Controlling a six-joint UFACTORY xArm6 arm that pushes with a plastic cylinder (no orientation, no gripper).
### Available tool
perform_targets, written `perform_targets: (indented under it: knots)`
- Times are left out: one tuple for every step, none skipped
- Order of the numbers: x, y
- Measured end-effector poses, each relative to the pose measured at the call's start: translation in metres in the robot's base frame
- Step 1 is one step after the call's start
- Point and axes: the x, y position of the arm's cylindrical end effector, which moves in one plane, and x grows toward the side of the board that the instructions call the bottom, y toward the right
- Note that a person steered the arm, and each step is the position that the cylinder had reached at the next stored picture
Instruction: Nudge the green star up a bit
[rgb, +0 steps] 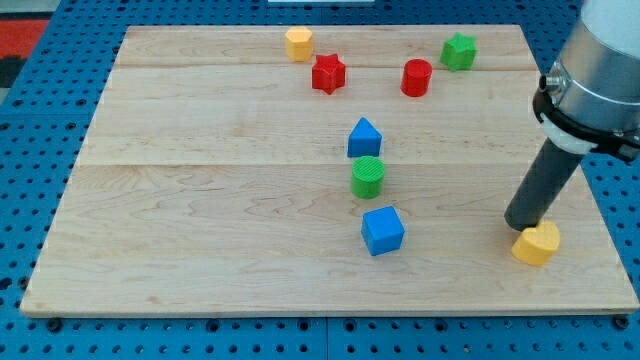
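Observation:
The green star (459, 51) lies near the view's top right on the wooden board (200, 200), just right of a red cylinder (416, 77). My tip (521, 226) is at the view's lower right, far below the star, touching the upper left side of a yellow block (537, 243). The dark rod rises from there up and to the right, toward the arm's body.
A yellow hexagonal block (298, 43) and a red star (327, 73) lie near the top middle. A blue triangular block (364, 138), a green cylinder (368, 176) and a blue cube (382, 230) form a column in the middle.

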Motion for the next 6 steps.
perform_targets:
  knots:
    - [-0.072,0.000]
    - [-0.151,-0.010]
    - [-0.218,-0.011]
    - [-0.268,-0.039]
    - [-0.287,-0.108]
    - [-0.295,-0.133]
